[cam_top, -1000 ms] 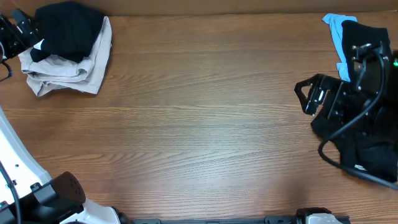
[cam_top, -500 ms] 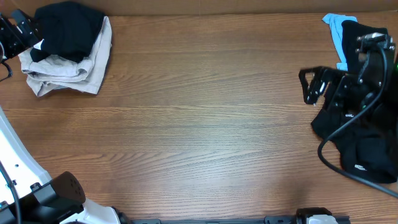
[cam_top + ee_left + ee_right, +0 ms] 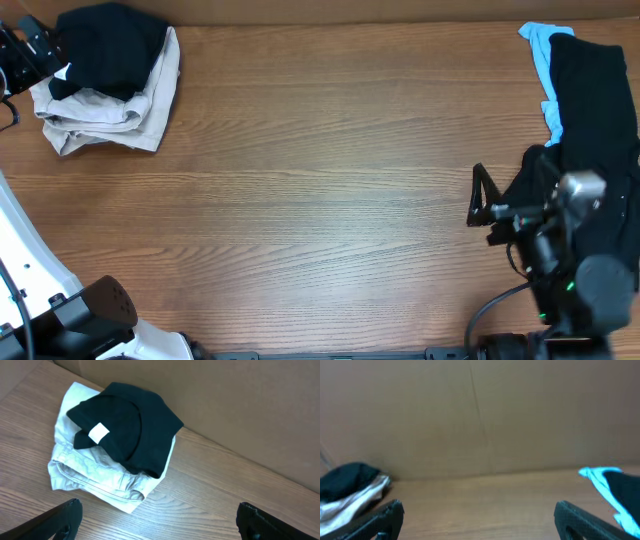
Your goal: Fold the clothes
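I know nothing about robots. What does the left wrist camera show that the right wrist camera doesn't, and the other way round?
Only the left wrist view: the small white tag on the black T-shirt, and the seams of the pale beige garment beneath it, seen close from above.
Only the right wrist view: the light-blue piece at the right edge, with dark fabric against it.
Both: that black-on-beige pile, the wooden table, the brown wall behind, and each camera's own jaws wide open at the bottom corners, holding nothing.
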Controlling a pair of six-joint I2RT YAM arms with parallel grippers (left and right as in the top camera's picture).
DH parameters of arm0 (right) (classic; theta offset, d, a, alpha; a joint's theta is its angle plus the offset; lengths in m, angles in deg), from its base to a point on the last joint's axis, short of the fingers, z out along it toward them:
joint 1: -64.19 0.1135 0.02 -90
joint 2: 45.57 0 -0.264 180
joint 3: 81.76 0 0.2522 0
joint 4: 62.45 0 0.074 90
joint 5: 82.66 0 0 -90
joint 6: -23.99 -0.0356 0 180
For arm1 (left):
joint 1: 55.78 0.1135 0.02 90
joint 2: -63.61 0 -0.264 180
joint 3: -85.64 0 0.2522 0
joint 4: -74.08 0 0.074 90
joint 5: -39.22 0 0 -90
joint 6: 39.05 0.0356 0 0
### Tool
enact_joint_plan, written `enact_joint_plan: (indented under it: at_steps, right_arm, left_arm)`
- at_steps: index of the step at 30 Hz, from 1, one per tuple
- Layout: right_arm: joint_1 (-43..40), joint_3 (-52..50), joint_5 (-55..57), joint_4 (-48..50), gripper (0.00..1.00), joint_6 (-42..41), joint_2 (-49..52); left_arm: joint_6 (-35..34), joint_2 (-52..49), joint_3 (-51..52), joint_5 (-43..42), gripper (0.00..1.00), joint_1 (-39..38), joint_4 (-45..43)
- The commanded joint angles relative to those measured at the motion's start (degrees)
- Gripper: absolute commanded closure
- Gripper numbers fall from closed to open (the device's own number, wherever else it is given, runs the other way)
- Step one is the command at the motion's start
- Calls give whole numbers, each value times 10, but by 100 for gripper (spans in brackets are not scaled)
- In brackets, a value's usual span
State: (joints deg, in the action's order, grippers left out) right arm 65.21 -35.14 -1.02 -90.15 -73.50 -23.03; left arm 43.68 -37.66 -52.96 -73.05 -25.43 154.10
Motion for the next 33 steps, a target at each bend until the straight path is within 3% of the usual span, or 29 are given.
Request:
enact_joint_plan:
  at_steps: [1, 13, 33]
  right_arm:
    - [-7, -128, 26, 67, 0, 1, -91]
    - [-7, -322, 44, 110, 0, 0, -224]
    - [-6, -324, 38, 97, 0, 0, -224]
  left_arm:
    - [11, 1, 2, -2, 0, -4, 0]
    - [11, 1, 2, -2, 0, -4, 0]
    - [11, 1, 2, -2, 0, -4, 0]
